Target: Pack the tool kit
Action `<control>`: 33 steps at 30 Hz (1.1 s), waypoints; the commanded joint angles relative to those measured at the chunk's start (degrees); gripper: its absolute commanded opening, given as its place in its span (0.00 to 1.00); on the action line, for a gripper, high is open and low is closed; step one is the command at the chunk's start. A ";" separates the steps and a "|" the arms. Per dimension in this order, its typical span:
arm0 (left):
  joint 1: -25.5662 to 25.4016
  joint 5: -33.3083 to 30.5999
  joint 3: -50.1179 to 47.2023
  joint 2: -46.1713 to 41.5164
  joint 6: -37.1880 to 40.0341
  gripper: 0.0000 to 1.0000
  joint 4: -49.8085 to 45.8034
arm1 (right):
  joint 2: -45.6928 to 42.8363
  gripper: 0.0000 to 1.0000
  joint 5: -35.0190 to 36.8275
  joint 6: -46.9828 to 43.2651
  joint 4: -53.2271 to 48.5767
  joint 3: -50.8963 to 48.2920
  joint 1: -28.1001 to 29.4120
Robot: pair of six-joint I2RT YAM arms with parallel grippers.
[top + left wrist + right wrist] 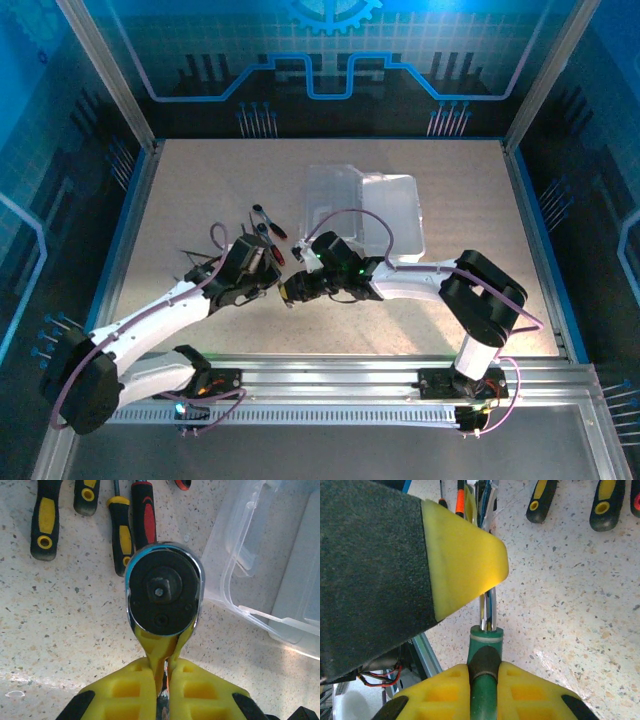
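The left fingers (200,690) clamp the silver ratchet wrench (164,594) just below its round head. The right fingers (525,690) are closed on what appears to be its green-and-black handle (484,665). The clear whitish plastic case (260,575) lies open on the speckled surface (60,625), near the yellow- and red-handled screwdrivers (142,515).

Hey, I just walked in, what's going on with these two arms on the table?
Both arms have hold of the same ratchet wrench over the table, which looks like a handover. The left pincer is shut on the shaft just below the round head. The right pincer is shut on its green handle. The clear case lies open further back. Yellow- and red-handled screwdrivers lie loose on the table, not yet packed.
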 commanded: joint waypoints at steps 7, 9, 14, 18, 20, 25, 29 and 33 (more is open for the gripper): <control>1.05 1.22 -2.53 -2.09 -1.92 0.00 5.69 | 0.98 0.12 -2.67 0.60 3.16 1.56 0.64; 1.23 1.59 -2.69 -2.23 -1.93 0.00 6.02 | 1.69 0.16 -4.21 0.35 2.69 2.40 0.61; 1.75 2.36 -2.53 -2.49 -1.64 0.00 5.88 | 3.66 0.32 -6.06 0.24 2.82 3.81 0.57; 2.39 2.76 -2.69 -2.93 -1.57 0.00 5.71 | 4.26 0.37 -5.42 0.03 1.44 4.45 0.58; 2.55 2.83 -2.91 -3.12 -1.74 0.00 5.83 | 4.39 0.37 -5.74 0.01 1.74 4.35 0.63; 2.83 3.11 -3.29 -3.42 -2.31 0.00 6.63 | 4.11 0.25 -5.50 0.45 2.20 4.15 0.64; 2.99 3.45 -3.49 -3.55 -2.52 0.00 7.45 | 3.68 0.17 -5.12 0.80 2.77 3.51 0.55; 3.24 4.20 -2.40 -4.43 0.47 0.33 6.85 | 2.04 0.14 -3.96 -0.25 1.04 2.86 0.00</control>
